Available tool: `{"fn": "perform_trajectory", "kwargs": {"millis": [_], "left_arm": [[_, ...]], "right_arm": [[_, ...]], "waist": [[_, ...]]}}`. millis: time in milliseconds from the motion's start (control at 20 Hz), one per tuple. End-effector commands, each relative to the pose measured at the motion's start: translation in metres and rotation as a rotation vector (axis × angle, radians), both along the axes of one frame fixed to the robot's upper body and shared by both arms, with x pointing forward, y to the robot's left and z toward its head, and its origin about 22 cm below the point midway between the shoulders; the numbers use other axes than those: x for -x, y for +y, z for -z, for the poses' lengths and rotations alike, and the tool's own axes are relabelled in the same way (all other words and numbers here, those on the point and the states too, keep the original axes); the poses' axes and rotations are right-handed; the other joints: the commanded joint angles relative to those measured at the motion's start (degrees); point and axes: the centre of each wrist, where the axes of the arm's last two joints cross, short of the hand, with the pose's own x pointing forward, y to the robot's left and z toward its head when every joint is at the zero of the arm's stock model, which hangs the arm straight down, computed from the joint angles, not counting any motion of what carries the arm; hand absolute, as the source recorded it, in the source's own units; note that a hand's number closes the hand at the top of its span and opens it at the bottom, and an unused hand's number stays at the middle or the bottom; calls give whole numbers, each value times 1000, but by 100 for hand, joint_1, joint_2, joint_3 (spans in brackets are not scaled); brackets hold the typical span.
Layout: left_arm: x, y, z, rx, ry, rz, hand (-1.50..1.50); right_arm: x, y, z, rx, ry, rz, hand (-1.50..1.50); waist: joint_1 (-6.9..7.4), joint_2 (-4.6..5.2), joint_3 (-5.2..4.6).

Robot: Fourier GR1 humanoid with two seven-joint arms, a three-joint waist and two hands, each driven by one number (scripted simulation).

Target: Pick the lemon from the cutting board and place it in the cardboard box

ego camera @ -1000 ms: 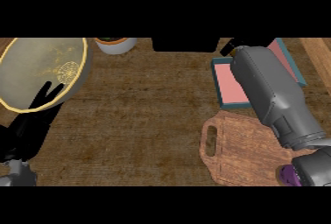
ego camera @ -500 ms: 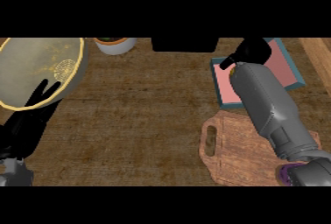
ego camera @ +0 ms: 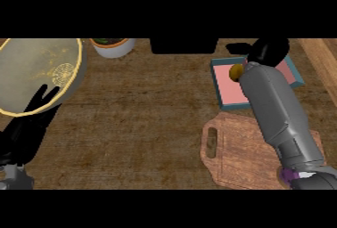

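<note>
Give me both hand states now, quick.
Left hand: open, fingers up, resting at the lower left by the plate.
Right hand: over the box, lemon beside it; fingers cannot be told.

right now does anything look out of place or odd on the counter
Nothing stands out. The yellow lemon lies in the teal-walled box with a pink floor, beside the right forearm. The brown wooden cutting board sits flat with a purple object on it, partly hidden by the right arm.

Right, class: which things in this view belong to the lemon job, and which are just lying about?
Belong to the job:
lemon
cardboard box
cutting board
right hand

Just lying about:
plate
plant pot
left hand, resting at the lower left
</note>
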Motion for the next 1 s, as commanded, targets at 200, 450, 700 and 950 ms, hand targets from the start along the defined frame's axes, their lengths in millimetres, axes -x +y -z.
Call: {"fn": "perform_trajectory", "kwargs": {"millis": [200, 450, 700, 950], "left_arm": [[14, 8, -1, -7, 17, -30, 0], [16, 9, 8, -1, 18, -30, 0], [1, 11, 13, -1, 9, -10, 0], [2, 15, -5, -9, 9, -10, 0]], "right_arm": [[38, -29, 4, -128, -192, 106, -150], [88, -57, -14, -146, -230, 59, -150], [143, -80, -19, -140, -245, 17, -150], [170, -89, -22, -111, -195, 42, -150]], "waist": [[-126, -59, -4], [-115, -42, -6], [-70, -6, -4], [-1, 8, -3]]}}
